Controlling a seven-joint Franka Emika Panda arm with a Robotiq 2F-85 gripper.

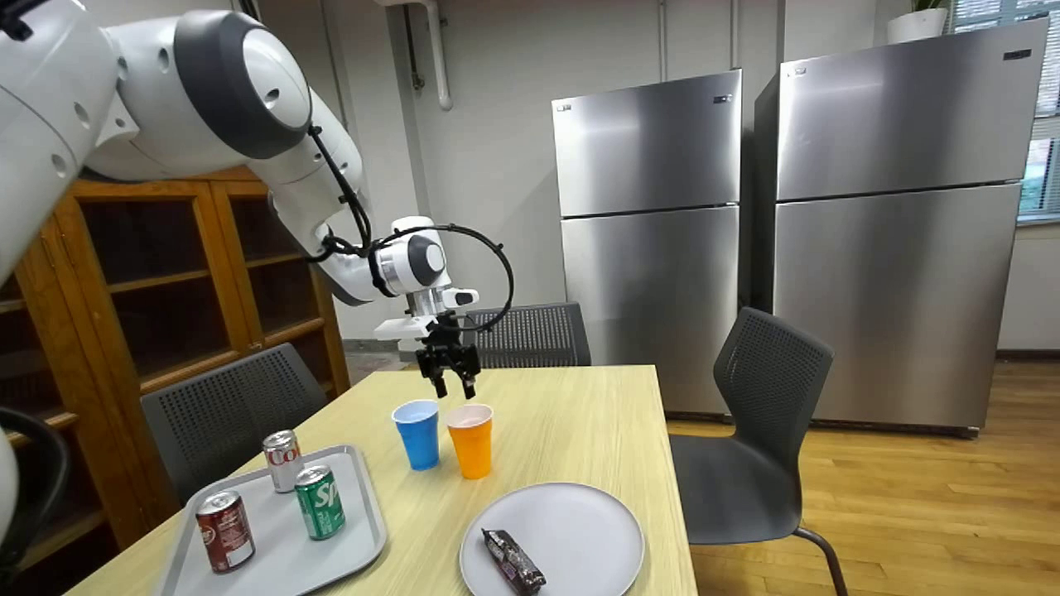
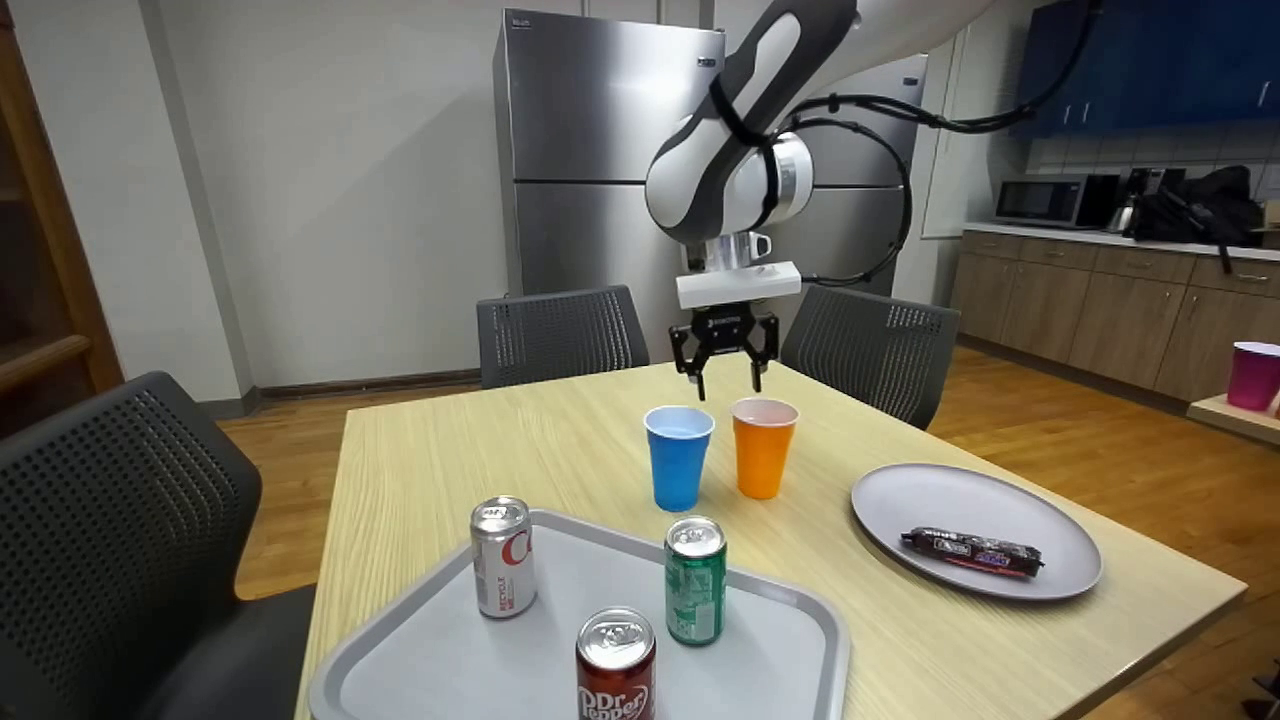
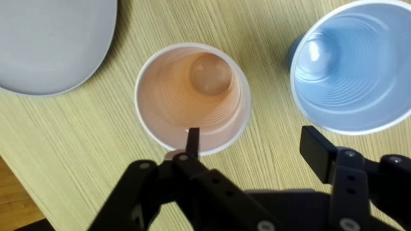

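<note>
The blue cup [image 2: 677, 460] and orange cup [image 2: 763, 455] are smooth plastic, ribbed inside, the tabletop [image 2: 480, 440] shows matt wood grain, the tray [image 2: 600, 560] is matt plastic, the green can [image 2: 695, 590] glossy metal, the wrapper [image 2: 972, 553] shiny film, and the refrigerators [image 1: 650, 265] satin-finish metal.

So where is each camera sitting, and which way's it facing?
An exterior view: raised, near the arm, facing across the table toward two refrigerators; much of the arm and the gripper show.
An exterior view: raised, by the tray, facing the wall and refrigerators; the arm's outer part and gripper show.
Wrist view: on the wrist, looking down at the orange cup, blue cup and part of the plate; only the gripper shows.
Both exterior views share the tray and its three cans.
</note>
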